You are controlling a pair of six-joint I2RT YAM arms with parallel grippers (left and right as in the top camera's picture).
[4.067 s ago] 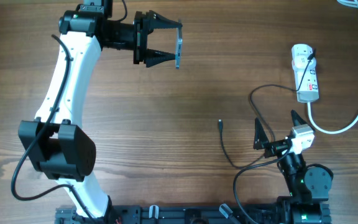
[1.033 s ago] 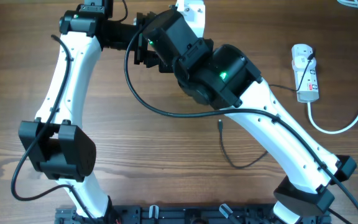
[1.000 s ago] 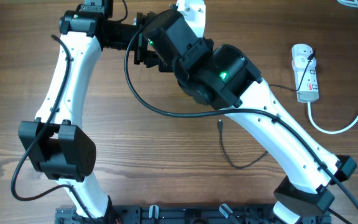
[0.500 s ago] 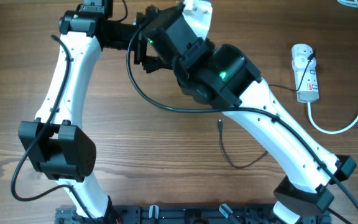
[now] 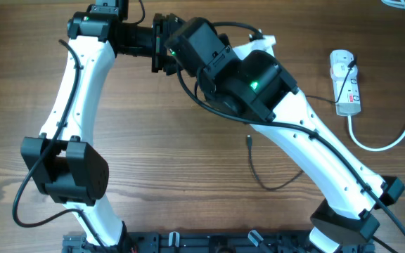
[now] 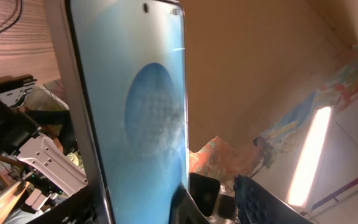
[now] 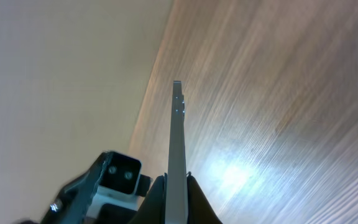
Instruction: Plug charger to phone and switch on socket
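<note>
Right claw (image 7: pixel 177 182) clamped on phone (image 7: pixel 176 134) | left claw (image 5: pixel 160 48) covered, grip: can't tell | charger (image 5: pixel 249 140) tip loose on desk (image 5: pixel 188 176) | socket (image 5: pixel 345 83) not switched yet

Both arms are pretty much the same build: glossy white links, chunky black joint housings. The left arm (image 5: pixel 83 77) has a black cable (image 5: pixel 21 197) looping off its lower joint. The right arm (image 5: pixel 329 165) has a green light (image 5: pixel 250 86) on its wrist. The right gripper (image 7: pixel 177 183) has dark fingers.

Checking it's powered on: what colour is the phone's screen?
The phone glows pale turquoise-blue with a darker blue disc, clearest in the left wrist view.
</note>
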